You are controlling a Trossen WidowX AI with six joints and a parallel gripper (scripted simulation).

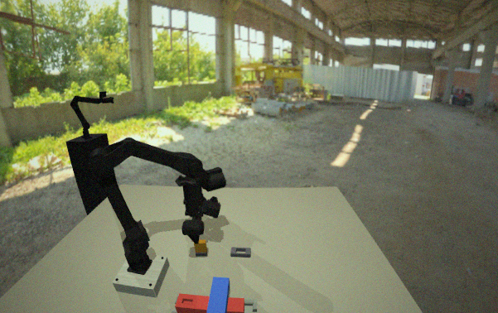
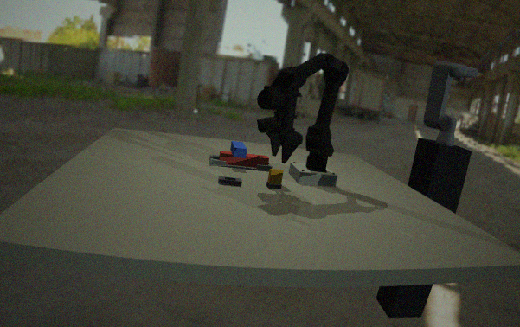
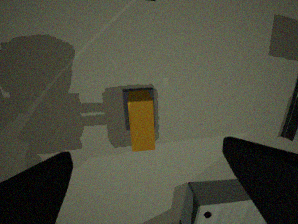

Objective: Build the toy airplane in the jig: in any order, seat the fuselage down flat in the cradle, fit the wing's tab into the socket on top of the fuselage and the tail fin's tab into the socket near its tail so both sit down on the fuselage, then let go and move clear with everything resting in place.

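Note:
The red fuselage [image 1: 194,304] [image 2: 252,160] lies in the grey cradle [image 1: 253,306] [image 2: 216,162]. The blue wing [image 1: 219,293] [image 2: 239,150] rests crosswise on top of it; its tab is hidden. The socket near the fuselage's tail is empty. The orange tail fin [image 1: 200,247] [image 2: 275,177] [image 3: 142,125] stands upright in a small dark holder [image 2: 274,186] [image 3: 126,115]. My gripper [image 1: 196,241] [image 2: 280,158] [image 3: 149,152] is open and empty, pointing down above the tail fin. In the wrist view the fin shows between and beyond the fingertips.
A second dark holder [image 1: 234,252] [image 2: 229,182] with an empty slot lies beside the fin's holder, towards the side away from the arm's base. The arm's pale base plate [image 1: 136,283] [image 2: 311,176] [image 3: 225,212] stands near the fin and the cradle.

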